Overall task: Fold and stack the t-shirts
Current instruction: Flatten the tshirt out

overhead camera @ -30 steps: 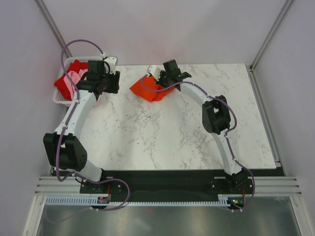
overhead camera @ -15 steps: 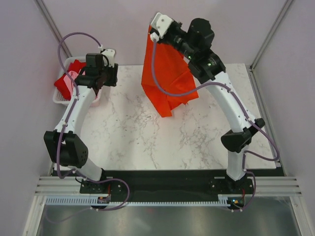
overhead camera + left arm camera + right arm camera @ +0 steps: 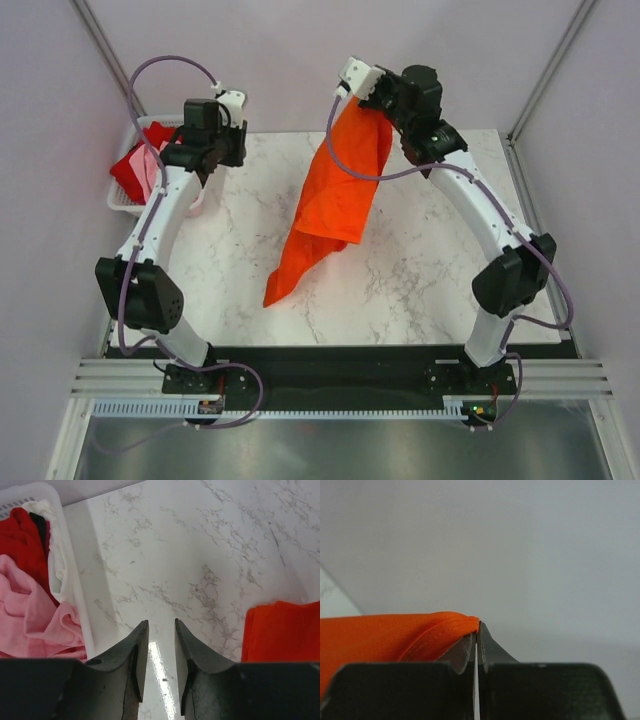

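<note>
Table [image 3: 400,280]: marble-patterned top, arms bolted at its near edge.

Basket [image 3: 77,595]: white, slatted; sits at the far-left corner of the table.

Orange-red t-shirt [image 3: 330,210]: out of the basket and unfolded. It hangs from one pinched point at the far edge of the table, right of the middle, and trails as a long drape toward the table's centre and near edge. Whether its lower tip rests on the table or hangs just clear cannot be told.

Right gripper [image 3: 478,630]: raised above the far edge, with its jaws pressed together on a hemmed edge of the orange-red t-shirt and carrying the garment's weight.

Left gripper [image 3: 161,630]: hovers over the table just beside the basket's inner wall. Its jaws stand a narrow gap apart, with nothing between them and nothing touched.

Deeper red t-shirt [image 3: 20,535]: crumpled in the basket, on its far side.

Pale pink t-shirt [image 3: 30,615]: crumpled in the basket, lying partly over the deeper red t-shirt and bunched against the inner wall.

White cloth [image 3: 55,570]: a strip against the inside of the basket wall; what it is cannot be told.

Done: one shirt of three is lifted clear of the basket and shaken out to its full length.

Left to do: by my reading, nearly everything. The orange-red t-shirt has to be spread flat and folded, the other two taken out and folded, and all three stacked.

Folded pile: none visible anywhere on the table.

Stage: early, a judgement from the hanging shirt and the two unsorted ones.
</note>
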### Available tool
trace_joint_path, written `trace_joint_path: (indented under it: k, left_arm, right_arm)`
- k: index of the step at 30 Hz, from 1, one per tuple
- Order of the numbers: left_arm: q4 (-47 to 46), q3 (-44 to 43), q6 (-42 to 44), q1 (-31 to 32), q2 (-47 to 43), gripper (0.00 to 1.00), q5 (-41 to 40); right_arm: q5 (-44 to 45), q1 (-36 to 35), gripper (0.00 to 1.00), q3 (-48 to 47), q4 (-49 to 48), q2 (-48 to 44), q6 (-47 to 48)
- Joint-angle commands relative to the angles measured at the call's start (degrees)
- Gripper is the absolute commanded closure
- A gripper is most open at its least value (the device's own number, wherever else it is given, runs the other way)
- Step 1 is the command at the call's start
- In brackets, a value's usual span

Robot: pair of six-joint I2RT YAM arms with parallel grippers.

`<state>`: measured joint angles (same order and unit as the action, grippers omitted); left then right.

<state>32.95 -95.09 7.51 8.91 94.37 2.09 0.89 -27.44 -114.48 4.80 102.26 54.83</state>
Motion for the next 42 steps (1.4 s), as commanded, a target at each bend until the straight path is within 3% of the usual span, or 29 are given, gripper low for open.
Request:
trace_joint_path:
  k: [1,6,12,23,29,38,42]
  left_arm:
    - [0.53,-0.63,0.66,1.29,0.11,0.66,4.66]
    - [7.02,5.68,5.22,6.01,-1.2,0.7,15.73]
    - [13.98,16.23,16.48,12.09,-0.06,0.64,17.95]
    - [15.83,27.49,22.46,12.27,4.51,0.57,13.29]
    - [13.9,28.21,21.58,12.27,5.47,0.55,12.33]
    - [8.89,29.34,20.97,12.27,6.71,0.56,8.2]
    - [6.25,30.22,20.71,12.27,7.15,0.62,4.6]
  right_arm:
    - [6.58,5.63,1.0,6.97,8.11,3.64,-2.79]
    - [8.61,10.2,1.0,22.41,9.88,6.64,-2.44]
    - [8.96,13.46,1.0,27.2,10.23,9.62,-5.51]
    - [9.31,13.64,1.0,28.61,11.46,11.21,-7.1]
    - [8.34,13.64,1.0,27.82,12.07,12.17,-7.98]
    - [8.17,13.73,1.0,27.46,12.52,11.65,-9.04]
    - [8.17,13.73,1.0,27.81,12.6,11.3,-9.04]
